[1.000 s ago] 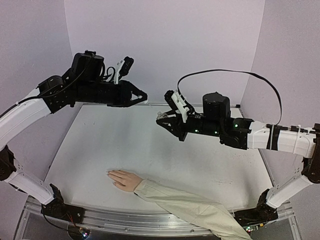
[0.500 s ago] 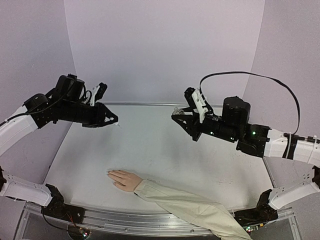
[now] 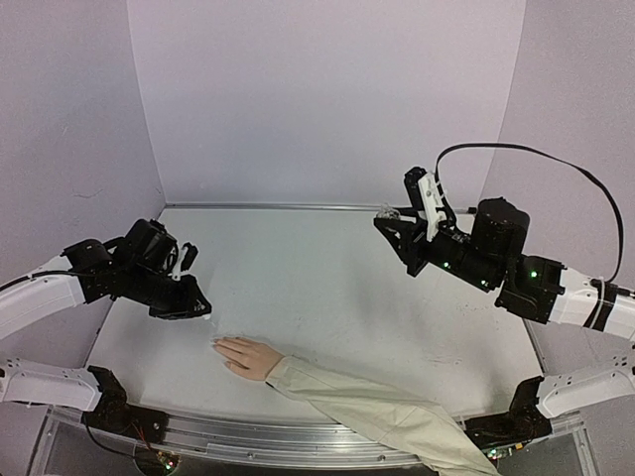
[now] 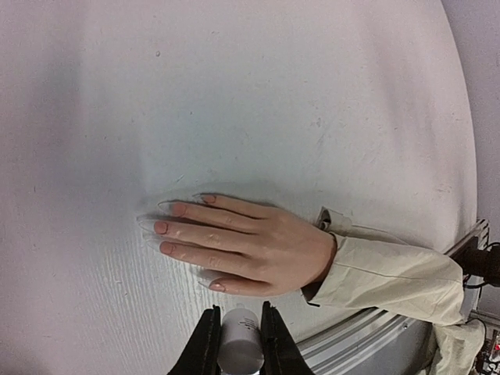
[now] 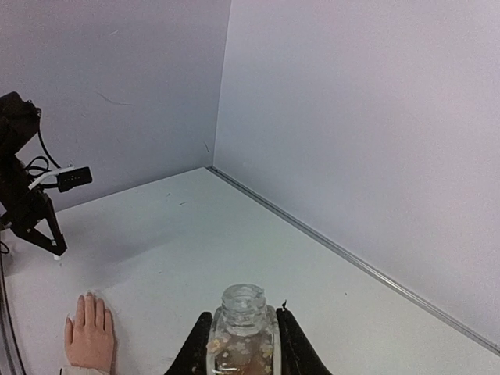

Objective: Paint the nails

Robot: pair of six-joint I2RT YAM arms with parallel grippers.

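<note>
Fingers of the left gripper (image 4: 239, 312) are clamped on a small white cap (image 4: 240, 348), which sits upright between the two black jaws in the left wrist view. Whether a brush hangs from that cap I cannot tell; no bristles show in any view. Just beyond the cap lies the mannequin hand (image 4: 242, 246), palm down and flat on the white table (image 3: 327, 288), fingers spread slightly and pointing away from its beige sleeve (image 3: 377, 412). From above, the left gripper hovers low, near the fingertips but apart from them, slightly to their far left.

The nails (image 4: 160, 227) are at the ends of those fingers, on the table's near side. They read as small pinkish patches with pale, long tips reaching past them. At this size I cannot say whether any of that colour is polish or simply the moulded fingertip, so no nail can be counted as finished.

The right gripper (image 5: 242, 316) is closed around a small clear bottle (image 5: 243, 344), held upright and well above the table on the far right, well apart from the mannequin hand. Its neck is open, with no cap on it.

As a judgement, the opening work is done: bottle uncapped, cap in one gripper, bottle steadied in the other. The painting itself appears not yet begun, since nothing touches a nail. All visible nails are left to do, and then the cap must go back on.
</note>
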